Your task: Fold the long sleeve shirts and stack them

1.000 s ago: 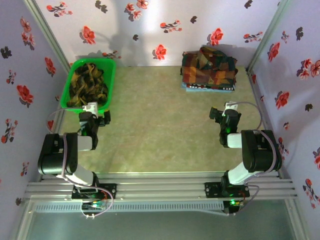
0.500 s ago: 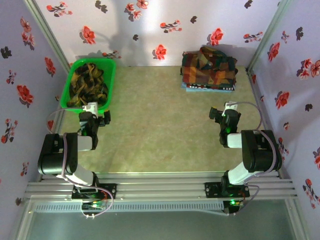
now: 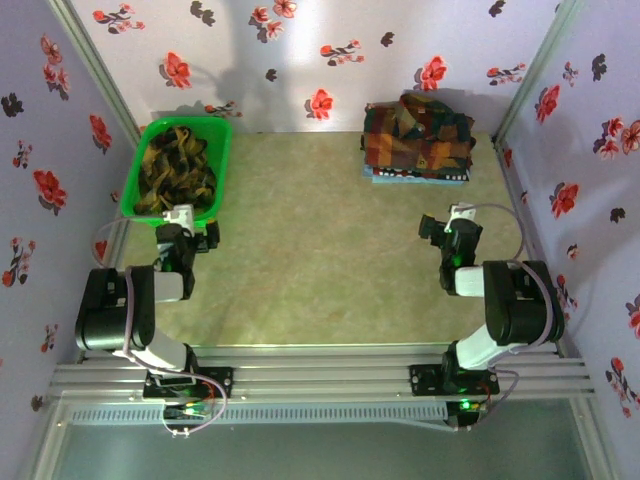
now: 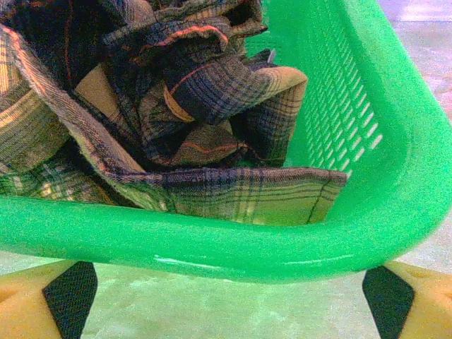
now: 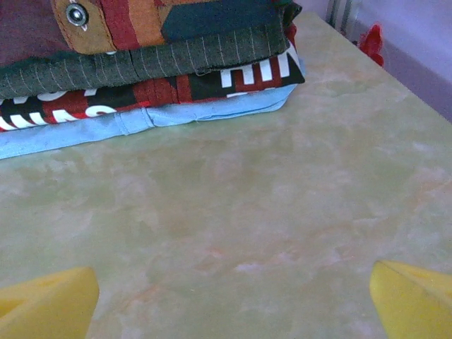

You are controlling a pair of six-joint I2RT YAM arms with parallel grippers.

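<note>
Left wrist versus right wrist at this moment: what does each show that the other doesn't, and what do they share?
Left wrist: the green basket, its near rim close to the camera, with crumpled plaid shirts heaped inside. Right wrist: a folded stack on the table, a red, orange and dark green shirt on top, a light blue layer at the bottom. Both: yellow fingertips at the bottom corners, so the left pincer and right pincer stand wide open, holding nothing, with tabletop between them.
</note>
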